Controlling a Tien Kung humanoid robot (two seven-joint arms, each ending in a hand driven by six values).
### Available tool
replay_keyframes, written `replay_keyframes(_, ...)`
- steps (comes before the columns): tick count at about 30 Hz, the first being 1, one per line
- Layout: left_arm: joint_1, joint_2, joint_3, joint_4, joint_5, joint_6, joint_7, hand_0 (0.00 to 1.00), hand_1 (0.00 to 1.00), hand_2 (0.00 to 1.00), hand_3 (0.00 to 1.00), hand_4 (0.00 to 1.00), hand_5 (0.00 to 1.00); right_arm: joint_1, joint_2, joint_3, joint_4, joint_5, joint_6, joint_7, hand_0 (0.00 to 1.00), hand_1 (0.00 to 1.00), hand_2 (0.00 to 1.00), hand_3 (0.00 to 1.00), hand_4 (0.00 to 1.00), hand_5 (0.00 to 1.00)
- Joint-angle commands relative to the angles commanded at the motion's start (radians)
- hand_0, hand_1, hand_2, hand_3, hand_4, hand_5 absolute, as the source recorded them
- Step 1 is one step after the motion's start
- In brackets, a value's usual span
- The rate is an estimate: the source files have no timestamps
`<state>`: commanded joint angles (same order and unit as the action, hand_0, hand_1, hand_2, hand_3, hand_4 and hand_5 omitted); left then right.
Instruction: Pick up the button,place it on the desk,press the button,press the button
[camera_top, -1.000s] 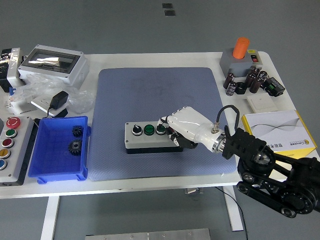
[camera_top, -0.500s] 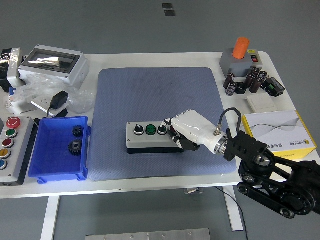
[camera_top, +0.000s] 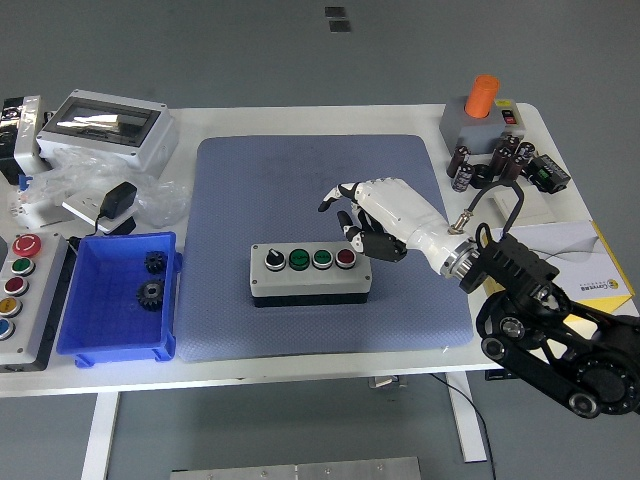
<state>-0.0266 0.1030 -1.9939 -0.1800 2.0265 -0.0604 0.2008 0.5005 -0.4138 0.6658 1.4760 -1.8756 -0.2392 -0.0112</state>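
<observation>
Since a second ago the right hand has lifted off the button box and drawn back toward the far right, so all four buttons on the box's top now show: a black-and-white selector at the left, two green buttons, and a red button at the right end. That hand now hovers just beyond the box's right end, fingers mostly curled in and holding nothing. No left hand is in view.

The button box lies flat on the blue mat in the middle of the white worktop, long side facing the robot, set down and upright.

It looks like a rigid plastic enclosure, grey-sided with a pale lid, probably fairly light and hard-shelled, so it should not deform but might slide under a push from the side. To lift it, the long front and back walls seem the best place to grip, clear of the buttons. For pressing, a single fingertip coming straight down on a button cap should keep the box from shifting.
</observation>
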Motion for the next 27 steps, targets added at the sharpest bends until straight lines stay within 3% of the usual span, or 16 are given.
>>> replay_keyframes(1,0.000,0.000,0.003,0.000,-0.003,0.001,0.001,0.679,0.684,0.602,0.670,0.747,0.343,-0.009,0.007,0.014,-0.005,0.007,-0.012,0.003,0.394,0.593,0.656,0.831,0.817,0.327)
replay_keyframes(7,0.002,-0.002,0.025,0.000,-0.023,0.009,0.012,0.679,0.684,0.602,0.670,0.747,0.343,-0.099,0.073,0.136,-0.025,0.116,-0.106,0.093,0.394,0.593,0.656,0.831,0.817,0.327)
replay_keyframes(8,0.003,-0.003,0.027,0.000,-0.025,0.010,0.014,0.679,0.684,0.603,0.671,0.748,0.344,-0.120,0.086,0.162,-0.025,0.144,-0.117,0.117,0.922,0.930,0.998,0.998,0.991,0.483)
replay_keyframes(13,0.008,-0.004,0.031,0.000,-0.031,0.011,0.016,0.679,0.684,0.603,0.671,0.748,0.344,-0.214,0.136,0.273,-0.040,0.294,-0.114,0.231,0.922,0.930,0.998,0.998,0.991,0.483)
replay_keyframes(14,0.009,-0.004,0.031,0.000,-0.031,0.011,0.016,0.679,0.685,0.603,0.671,0.748,0.346,-0.233,0.143,0.295,-0.046,0.327,-0.104,0.256,0.983,0.968,0.991,0.998,0.948,0.656)
replay_keyframes(19,0.012,-0.003,0.031,0.000,-0.029,0.011,0.016,0.679,0.685,0.603,0.671,0.748,0.346,-0.316,0.162,0.339,-0.074,0.490,-0.054,0.367,0.983,0.968,0.991,0.998,0.948,0.656)
replay_keyframes(20,0.012,-0.003,0.030,0.000,-0.028,0.011,0.016,0.679,0.685,0.602,0.670,0.748,0.348,-0.334,0.165,0.338,-0.082,0.524,-0.042,0.389,0.874,0.827,0.820,0.818,0.913,0.664)
replay_keyframes(25,0.013,0.000,0.030,0.000,-0.025,0.010,0.016,0.679,0.685,0.602,0.670,0.748,0.348,-0.385,0.174,0.334,-0.114,0.663,-0.006,0.471,0.874,0.827,0.820,0.818,0.913,0.664)
replay_keyframes(26,0.014,0.001,0.030,0.000,-0.024,0.010,0.016,0.679,0.685,0.603,0.671,0.749,0.349,-0.389,0.175,0.336,-0.118,0.688,-0.001,0.480,0.810,0.761,0.744,0.740,0.898,0.670)
replay_keyframes(27,0.014,0.002,0.029,0.000,-0.024,0.009,0.017,0.679,0.685,0.603,0.671,0.749,0.349,-0.391,0.175,0.337,-0.122,0.709,0.003,0.485,0.810,0.761,0.744,0.740,0.898,0.670)
